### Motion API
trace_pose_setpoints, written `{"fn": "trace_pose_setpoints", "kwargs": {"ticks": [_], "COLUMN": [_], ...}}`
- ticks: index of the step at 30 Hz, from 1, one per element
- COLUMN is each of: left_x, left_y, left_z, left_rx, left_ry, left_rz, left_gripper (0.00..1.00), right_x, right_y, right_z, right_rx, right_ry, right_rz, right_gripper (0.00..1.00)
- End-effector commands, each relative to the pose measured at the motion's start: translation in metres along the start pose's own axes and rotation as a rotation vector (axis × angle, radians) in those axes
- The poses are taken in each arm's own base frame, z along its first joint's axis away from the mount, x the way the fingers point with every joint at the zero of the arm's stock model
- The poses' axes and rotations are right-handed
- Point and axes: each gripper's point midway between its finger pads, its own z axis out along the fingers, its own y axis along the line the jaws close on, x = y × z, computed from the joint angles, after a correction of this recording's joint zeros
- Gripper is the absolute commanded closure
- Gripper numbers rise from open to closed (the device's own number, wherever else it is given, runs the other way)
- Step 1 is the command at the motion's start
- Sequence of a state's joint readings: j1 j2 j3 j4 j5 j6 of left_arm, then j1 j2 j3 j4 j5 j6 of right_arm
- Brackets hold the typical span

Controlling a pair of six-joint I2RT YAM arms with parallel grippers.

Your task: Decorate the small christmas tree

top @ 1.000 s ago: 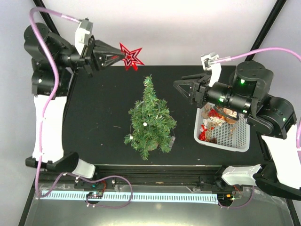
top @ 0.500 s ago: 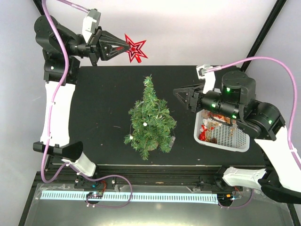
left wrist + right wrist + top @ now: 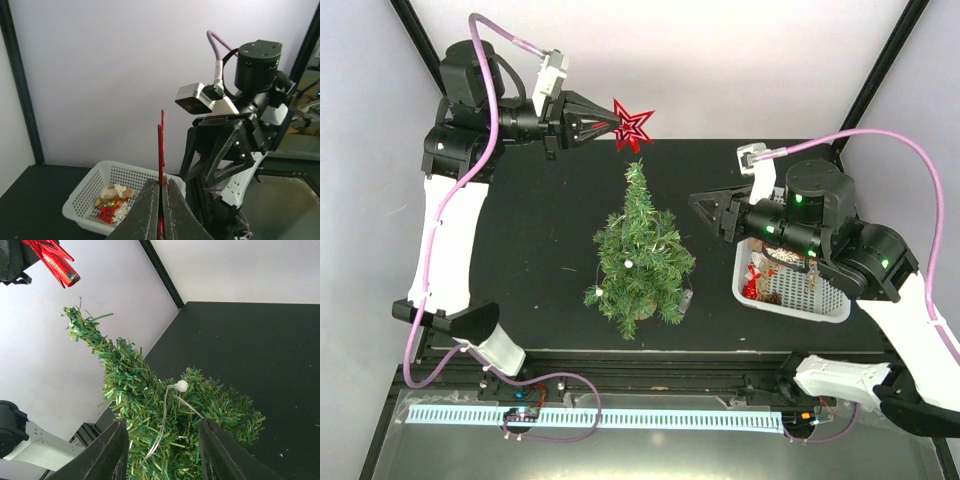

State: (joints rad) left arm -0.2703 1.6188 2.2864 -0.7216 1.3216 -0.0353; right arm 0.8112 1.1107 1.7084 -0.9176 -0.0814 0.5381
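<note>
1. Containers first: one white basket (image 3: 790,312) sits at the right side of the black table (image 3: 540,250), close to the front edge. The right arm hangs over its back half in the top view.
2. The left wrist view looks into that basket (image 3: 82,202): a small heap of red, cream and tan ornaments (image 3: 111,205) lies at one end, with bare mesh floor beside it.
3. The small christmas tree (image 3: 640,260) stands upright near the middle of the table, well clear of the basket. A thin wire with a white bulb (image 3: 182,385) runs through its branches.
4. The left gripper (image 3: 610,122) is clamped on a red star (image 3: 633,127), held high by the table's back edge, just beyond the treetop.
5. The right gripper (image 3: 708,212) hovers between tree and basket, jaws apart and holding nothing.
6. Room to move: open black table lies left of the tree and behind it. The gap between tree and basket is narrower.
7. The right wrist view shows clear air between the star (image 3: 52,260) and the tip of the tree (image 3: 150,410).
8. The left wrist view shows the star (image 3: 161,145) edge-on, a thin red blade rising from the pinched fingers (image 3: 145,210).
</note>
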Motion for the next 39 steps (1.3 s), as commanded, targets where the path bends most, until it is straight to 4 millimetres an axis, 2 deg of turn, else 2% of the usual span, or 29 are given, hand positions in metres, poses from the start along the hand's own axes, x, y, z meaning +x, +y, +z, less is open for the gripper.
{"fn": "trace_pose_setpoints", "kwargs": {"ticks": [1, 9, 21, 29, 39], "left_x": [0.008, 0.012, -0.004, -0.007, -0.004], "left_y": [-0.005, -0.011, -0.026, -0.039, -0.037], "left_z": [0.001, 0.0, -0.003, -0.005, -0.005], "left_rx": [-0.059, -0.06, -0.051, -0.024, -0.026], "left_ry": [0.043, 0.056, 0.021, 0.01, 0.013], "left_rz": [0.072, 0.074, 0.084, 0.082, 0.07], "left_gripper": [0.98, 0.99, 0.99, 0.98, 0.98], "right_x": [-0.002, 0.006, 0.012, 0.015, 0.016], "right_y": [-0.001, -0.006, -0.01, -0.01, -0.01], "right_z": [0.0, -0.001, -0.005, -0.006, -0.007], "right_rx": [-0.001, 0.001, 0.01, 0.0, -0.002], "right_ry": [-0.027, -0.023, -0.025, -0.023, -0.028], "right_rz": [0.015, 0.027, 0.049, 0.064, 0.075], "right_gripper": [0.59, 0.6, 0.6, 0.6, 0.6]}}
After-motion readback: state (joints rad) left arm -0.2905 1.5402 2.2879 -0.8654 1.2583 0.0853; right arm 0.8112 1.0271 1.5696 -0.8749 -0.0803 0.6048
